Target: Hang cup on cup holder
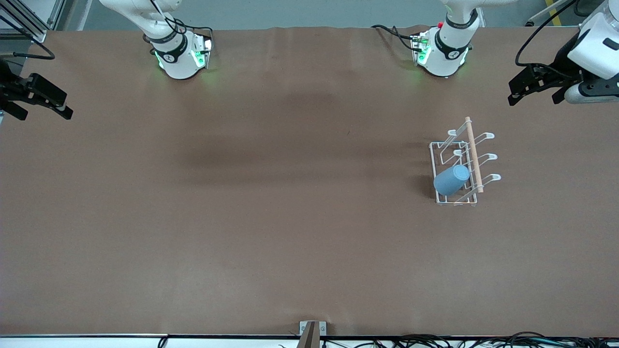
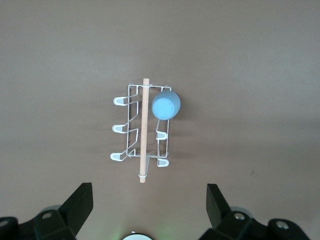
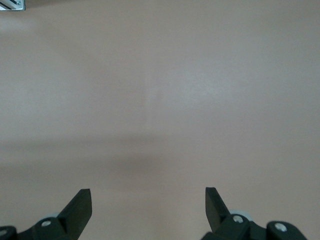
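The light blue cup (image 1: 451, 180) hangs upside down on a prong of the white wire cup holder (image 1: 447, 145), at the holder's end nearer the front camera. The holder stands toward the left arm's end of the table, with a wooden rod (image 1: 474, 154) on top. In the left wrist view the cup (image 2: 166, 104) and the holder (image 2: 131, 125) show from above. My left gripper (image 1: 520, 89) is open and empty, up over the table edge at the left arm's end; it also shows in the left wrist view (image 2: 149, 200). My right gripper (image 1: 41, 99) is open and empty at the right arm's end, over bare table (image 3: 148, 200).
The brown table (image 1: 271, 203) stretches wide between the two arms. The arm bases (image 1: 181, 58) (image 1: 442, 53) stand along the table's edge farthest from the front camera. A small metal bracket (image 1: 312, 329) and cables lie at the edge nearest the front camera.
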`<state>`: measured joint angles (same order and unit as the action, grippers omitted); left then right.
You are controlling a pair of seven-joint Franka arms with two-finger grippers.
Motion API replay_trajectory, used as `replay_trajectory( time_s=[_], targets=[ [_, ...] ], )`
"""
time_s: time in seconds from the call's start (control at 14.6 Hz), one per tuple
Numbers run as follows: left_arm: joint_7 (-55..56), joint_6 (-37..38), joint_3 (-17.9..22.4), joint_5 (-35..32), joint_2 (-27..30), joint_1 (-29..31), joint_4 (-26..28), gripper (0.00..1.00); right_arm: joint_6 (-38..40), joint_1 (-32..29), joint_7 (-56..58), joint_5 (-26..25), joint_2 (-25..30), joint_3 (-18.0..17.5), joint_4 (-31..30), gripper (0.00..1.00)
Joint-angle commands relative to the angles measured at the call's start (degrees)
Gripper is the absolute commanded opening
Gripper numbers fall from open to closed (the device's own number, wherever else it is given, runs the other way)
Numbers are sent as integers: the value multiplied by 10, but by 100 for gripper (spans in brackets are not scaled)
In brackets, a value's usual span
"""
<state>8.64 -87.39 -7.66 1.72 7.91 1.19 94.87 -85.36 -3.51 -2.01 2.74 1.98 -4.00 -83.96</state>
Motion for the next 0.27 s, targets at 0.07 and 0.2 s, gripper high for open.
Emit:
replay_trajectory(
  time_s=[0.07,0.2],
  targets=[
    [-10,14,1,-12,-12,1,-23,100,-2,-4,-9,0,7,-2,-10,100],
    [-11,15,1,-13,-12,1,-23,100,-2,-4,-9,0,7,-2,-10,100]
  ],
)
